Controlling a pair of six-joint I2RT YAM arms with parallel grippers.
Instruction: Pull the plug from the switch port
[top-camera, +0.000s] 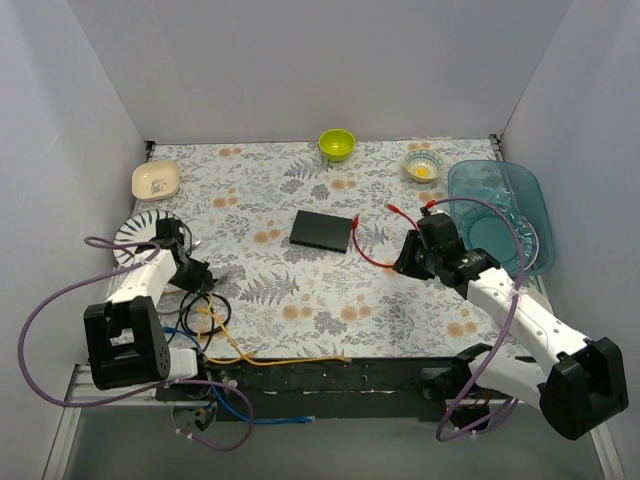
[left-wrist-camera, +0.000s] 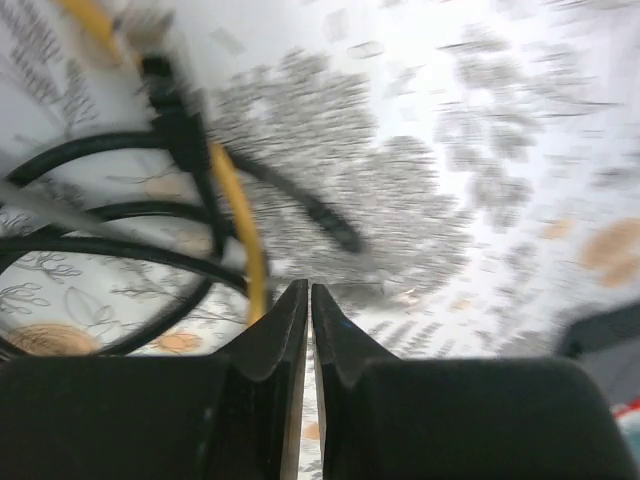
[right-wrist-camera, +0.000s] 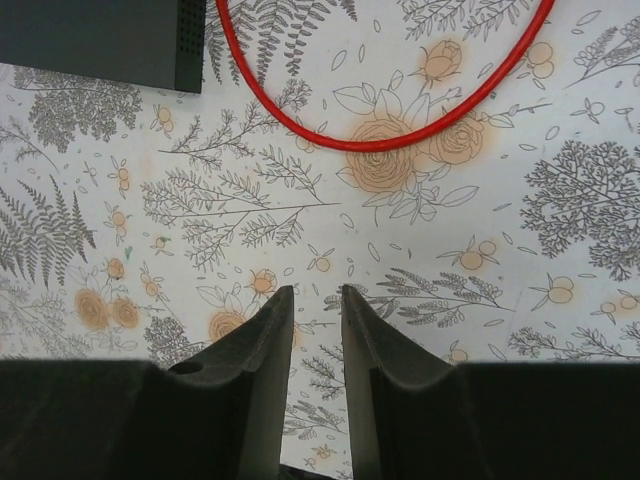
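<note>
Now: R gripper (right-wrist-camera: 316, 292) narrow gap, L gripper (left-wrist-camera: 309, 290) closed, both empty.
Risk: unheld flat black switch box (top-camera: 321, 231) may drag w/ thin red cable (top-camera: 372, 255).

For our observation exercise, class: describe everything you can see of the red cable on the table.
The red cable is thin, smooth and glossy, seemingly plastic-sheathed. It lies slack on the floral tablecloth in a U-shaped loop just right of the black switch. One end reaches the switch's right edge; the other appears to lie free farther back. The right pincer, open, hovers near the loop's bottom without touching it.
</note>
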